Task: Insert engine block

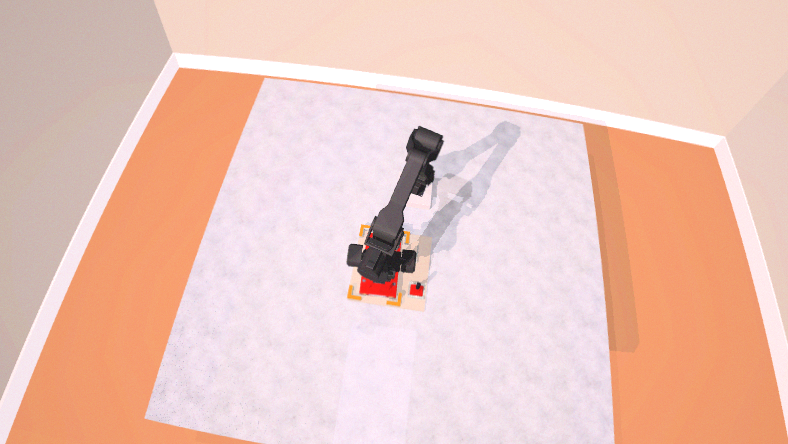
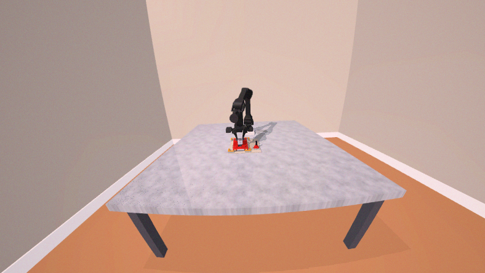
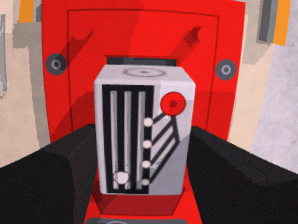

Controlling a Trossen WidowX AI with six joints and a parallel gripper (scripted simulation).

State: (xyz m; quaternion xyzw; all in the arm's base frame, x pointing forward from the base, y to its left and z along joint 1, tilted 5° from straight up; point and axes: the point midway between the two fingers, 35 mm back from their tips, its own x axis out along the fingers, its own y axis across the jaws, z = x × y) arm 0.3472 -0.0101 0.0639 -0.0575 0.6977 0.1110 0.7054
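The red car body (image 1: 377, 287) (image 2: 235, 146) (image 3: 145, 35) lies flat on the cream board (image 1: 421, 267). My gripper (image 2: 240, 139) (image 3: 142, 135) is shut on the engine block (image 3: 167, 170), with one black finger at each side. The block is light grey, with a black striped panel and a red disc on the face toward the wrist camera. It is upright over the middle of the car body. A dark strip of the opening (image 3: 116, 61) shows just beyond it; the rest is hidden behind the block, as is the rib. How far the block's underside is from the opening cannot be told.
A small red piece with a black upright knob (image 1: 416, 290) (image 2: 256, 146) stands on the board, right of the car body. Orange corner brackets (image 1: 352, 295) (image 3: 282, 22) surround the car body. A whitish arm base (image 1: 421, 200) is behind the board. The arm hides part of it.
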